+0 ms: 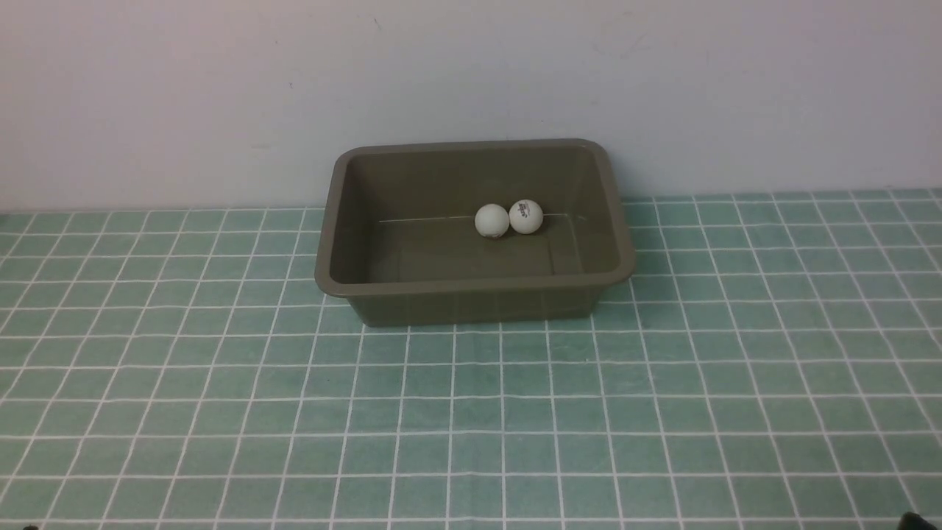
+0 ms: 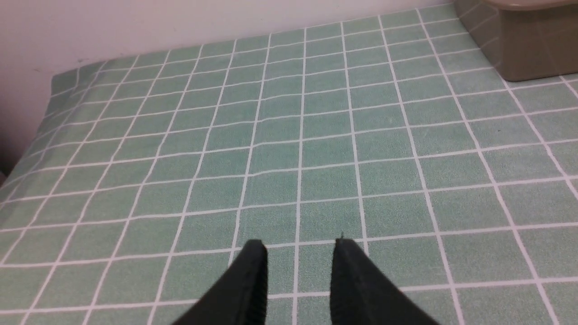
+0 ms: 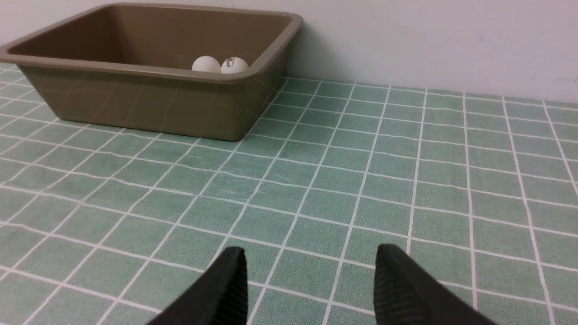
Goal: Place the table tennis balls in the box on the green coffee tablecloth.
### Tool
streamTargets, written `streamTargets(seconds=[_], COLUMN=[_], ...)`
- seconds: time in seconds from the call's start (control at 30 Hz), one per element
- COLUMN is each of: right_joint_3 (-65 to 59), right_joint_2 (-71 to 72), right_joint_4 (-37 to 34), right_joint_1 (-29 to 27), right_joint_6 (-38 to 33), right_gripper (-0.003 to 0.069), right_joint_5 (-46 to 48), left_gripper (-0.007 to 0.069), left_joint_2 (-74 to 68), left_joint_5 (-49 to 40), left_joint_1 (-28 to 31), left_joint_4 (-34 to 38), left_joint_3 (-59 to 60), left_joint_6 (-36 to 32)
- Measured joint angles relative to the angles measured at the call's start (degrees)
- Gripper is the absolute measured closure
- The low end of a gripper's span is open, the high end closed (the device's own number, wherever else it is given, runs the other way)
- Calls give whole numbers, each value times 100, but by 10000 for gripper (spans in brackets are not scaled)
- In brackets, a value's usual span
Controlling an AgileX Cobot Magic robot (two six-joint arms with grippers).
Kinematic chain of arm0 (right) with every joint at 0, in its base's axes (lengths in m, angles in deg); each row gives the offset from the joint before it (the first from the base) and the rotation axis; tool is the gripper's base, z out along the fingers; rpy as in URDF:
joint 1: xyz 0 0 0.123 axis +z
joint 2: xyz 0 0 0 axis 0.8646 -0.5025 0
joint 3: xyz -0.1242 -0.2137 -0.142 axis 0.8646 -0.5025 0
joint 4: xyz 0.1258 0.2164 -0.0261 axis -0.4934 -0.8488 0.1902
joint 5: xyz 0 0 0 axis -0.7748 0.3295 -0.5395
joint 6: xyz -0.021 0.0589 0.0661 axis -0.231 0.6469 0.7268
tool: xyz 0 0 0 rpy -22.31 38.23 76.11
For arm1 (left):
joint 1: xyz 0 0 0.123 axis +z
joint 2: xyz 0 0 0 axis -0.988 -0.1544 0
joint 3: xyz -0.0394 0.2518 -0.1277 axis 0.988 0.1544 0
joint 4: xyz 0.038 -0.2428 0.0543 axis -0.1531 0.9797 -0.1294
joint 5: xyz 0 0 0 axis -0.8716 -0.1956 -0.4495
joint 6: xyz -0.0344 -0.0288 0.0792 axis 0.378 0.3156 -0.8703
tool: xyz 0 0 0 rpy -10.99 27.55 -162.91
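Observation:
The olive-brown box (image 1: 471,294) stands on the green coffee tablecloth (image 1: 471,419) near the back wall. Two white table tennis balls lie side by side on its floor, a plain ball (image 1: 491,220) and a ball with a dark logo (image 1: 525,216). The right wrist view shows the box (image 3: 135,99) and both balls (image 3: 206,64) (image 3: 234,65) over its rim. My right gripper (image 3: 311,259) hovers low over bare cloth, open and empty. My left gripper (image 2: 300,246) is also over bare cloth, its jaws a little apart with nothing between them. The box corner (image 2: 528,45) shows far off.
A pale wall (image 1: 471,88) rises directly behind the box. The cloth's left edge (image 2: 49,104) falls away in the left wrist view. Only the tip of the right arm (image 1: 916,521) shows at the lower corner of the front view.

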Motion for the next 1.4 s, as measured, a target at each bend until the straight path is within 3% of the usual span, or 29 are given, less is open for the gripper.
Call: streamTargets(seconds=[0.9, 1.0, 1.3, 1.4], right_joint_3=[0, 0, 0, 0], right_joint_2=[0, 0, 0, 0], right_joint_4=[0, 0, 0, 0], right_joint_1=[-25, -121, -1189, -1227], right_joint_6=[-5, -5, -5, -5], right_gripper=[303, 303, 303, 303], right_joint_5=[0, 0, 0, 0], left_gripper=[440, 440, 440, 440], left_joint_2=[0, 0, 0, 0], left_joint_5=[5, 5, 5, 5], left_joint_1=[0, 0, 0, 0], left_joint_4=[0, 0, 0, 0], left_joint_3=[0, 0, 0, 0], left_joint_6=[0, 0, 0, 0])
